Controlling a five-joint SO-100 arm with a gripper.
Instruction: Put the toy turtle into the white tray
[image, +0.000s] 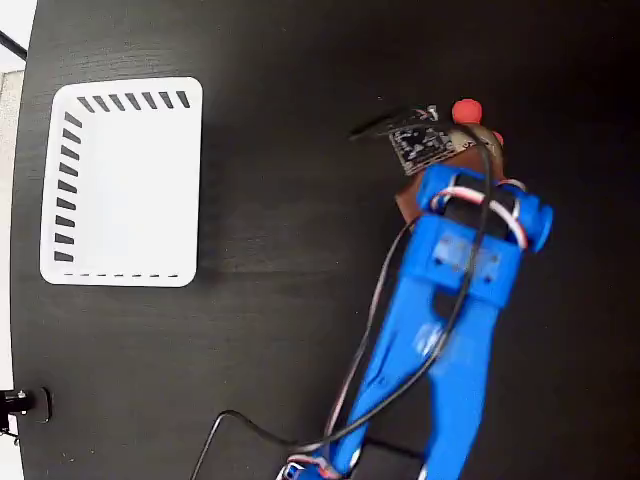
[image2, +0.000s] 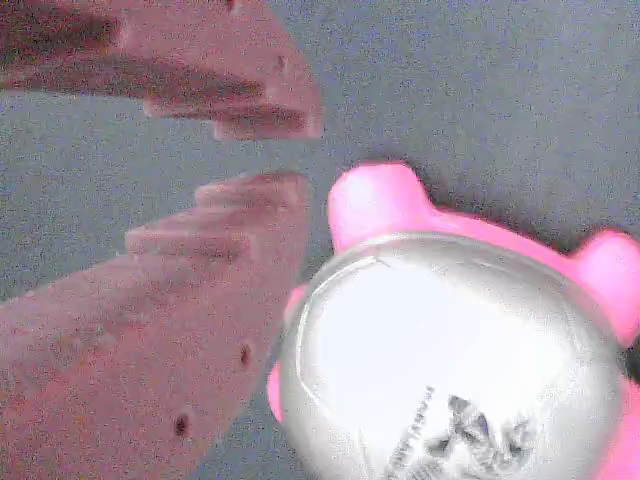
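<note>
Filling the foreground of the wrist view, the jaws of the gripper (image2: 270, 155) stand parted with a narrow gap between the tips, and nothing lies between them. The lower finger (image2: 150, 330) runs just beside the toy turtle (image2: 450, 350); contact cannot be confirmed. The turtle sits on the table (image2: 480, 80), right of the jaw tips in this view, its pale domed shell bearing a dark printed mark and its head and legs showing pink here.

From the fixed view, the blue arm (image: 450, 310) extends from the lower edge up toward the upper right of the dark table (image: 280, 300). A red part of the toy turtle (image: 467, 111) shows beyond the arm's wrist; the rest is mostly hidden under the wrist hardware.

The white tray (image: 122, 280) lies at the left side of the table, well apart from the turtle and the arm. Slots run along its upper and left walls.
</note>
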